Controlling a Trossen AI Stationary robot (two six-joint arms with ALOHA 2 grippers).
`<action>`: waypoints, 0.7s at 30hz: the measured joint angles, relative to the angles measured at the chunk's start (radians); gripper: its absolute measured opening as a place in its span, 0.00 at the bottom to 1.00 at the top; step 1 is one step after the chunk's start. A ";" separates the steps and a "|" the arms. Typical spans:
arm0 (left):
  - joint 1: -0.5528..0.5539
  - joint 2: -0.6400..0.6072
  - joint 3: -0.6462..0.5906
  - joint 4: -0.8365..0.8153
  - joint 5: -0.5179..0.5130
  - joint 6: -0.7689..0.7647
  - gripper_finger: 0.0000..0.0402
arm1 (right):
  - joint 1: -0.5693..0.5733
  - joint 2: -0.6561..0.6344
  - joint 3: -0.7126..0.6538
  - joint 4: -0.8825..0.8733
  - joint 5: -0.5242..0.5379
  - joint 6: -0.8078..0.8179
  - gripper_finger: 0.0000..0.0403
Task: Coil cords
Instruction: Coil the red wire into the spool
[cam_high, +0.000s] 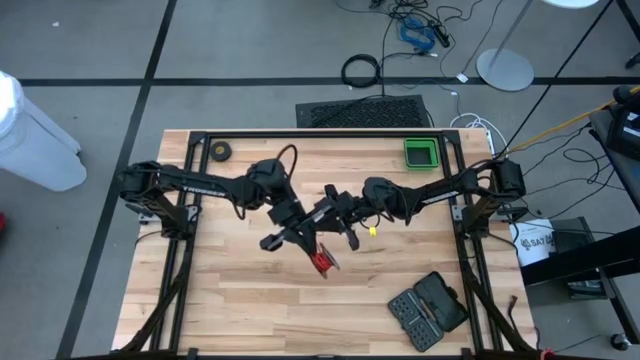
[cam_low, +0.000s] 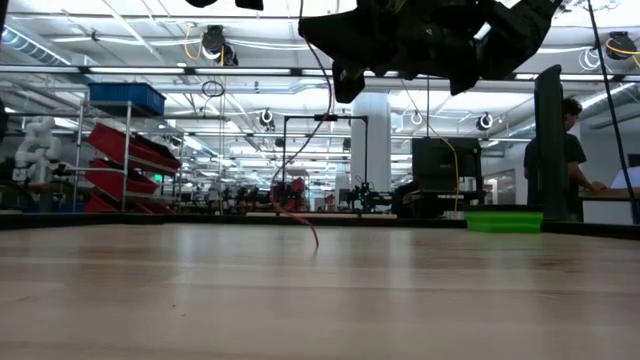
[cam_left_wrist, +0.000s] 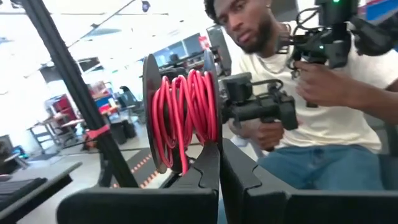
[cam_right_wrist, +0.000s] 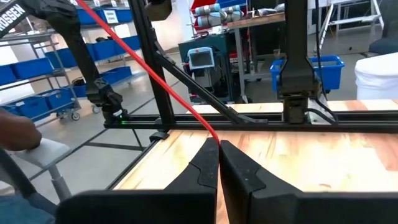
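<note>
The red cord (cam_left_wrist: 183, 118) is mostly wound on its black reel (cam_left_wrist: 151, 112), which stands on edge in the left wrist view, its flat discs upright and its axle running crosswise to the fingers. The wraps sit as a loose bundle between the two discs. In the high view the reel and cord show as a red patch (cam_high: 322, 262) over the middle of the worktop (cam_high: 240, 310), just toward the front edge from where the two arms meet.

From the right wrist view a free length of the cord (cam_right_wrist: 149, 74) runs taut and straight, slanting away from the right claw (cam_right_wrist: 219, 149) up toward the far corner of the frame. In the low view a thin red strand (cam_low: 300, 222) hangs in a curve toward the worktop.

Both arms reach inward from their side mounts, elbows raised, wrists nearly touching above the centre. The left claw (cam_left_wrist: 219, 155) is pressed closed, its fingertips pinching the reel's rim at the edge of the wraps. The right claw is also closed tight, with the cord entering exactly at the seam between its tips.

A person (cam_left_wrist: 311, 93) sits beyond the reel in the left wrist view.
</note>
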 joint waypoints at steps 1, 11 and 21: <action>-0.001 0.000 0.000 0.010 -0.009 -0.011 0.00 | 0.000 0.000 0.000 0.000 0.000 0.000 0.00; 0.054 0.000 0.000 -0.026 -0.084 -0.104 0.00 | -0.002 -0.001 0.000 -0.125 -0.064 -0.025 0.00; 0.109 0.000 0.000 -0.198 -0.202 -0.095 0.00 | -0.010 -0.083 -0.002 -0.410 -0.069 -0.091 0.00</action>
